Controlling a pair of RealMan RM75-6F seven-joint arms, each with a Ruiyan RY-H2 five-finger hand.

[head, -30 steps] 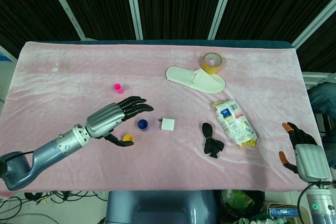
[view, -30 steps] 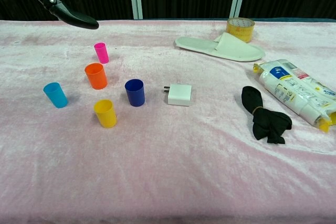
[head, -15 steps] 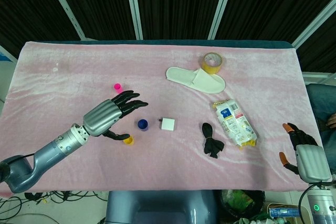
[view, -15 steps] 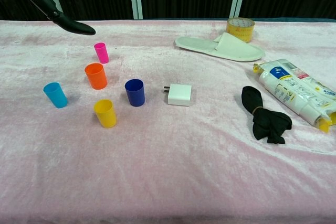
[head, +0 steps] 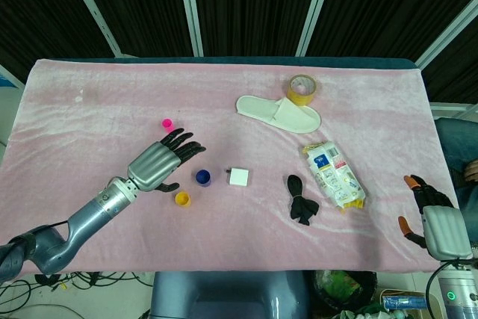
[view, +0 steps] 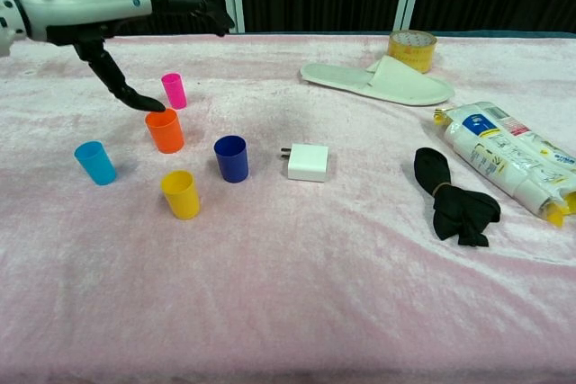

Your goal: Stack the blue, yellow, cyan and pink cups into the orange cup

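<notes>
5 cups upright | left hand (view: pixel 85 8) spread, empty, thumb tip at orange cup (view: pixel 165 130) rim | pink cup (view: pixel 174 91) just beyond | right hand (head: pixel 435 223) fingers apart, empty | writing on snack pack (view: pixel 511 156) unreadable

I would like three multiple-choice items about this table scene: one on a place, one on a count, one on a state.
1. The white charger block lies beside which cup?
A. small dark blue plastic cup
B. pink
C. cyan

2. How many plastic cups stand on the pink cloth?
A. three
B. five
C. seven

3. The left hand is:
A. holding a cup
B. open above the cups
C. flat on the slipper

Key: 1 A, it is the nearest cup. 2 B, the chest view shows five. 3 B, nothing is in it.
</notes>
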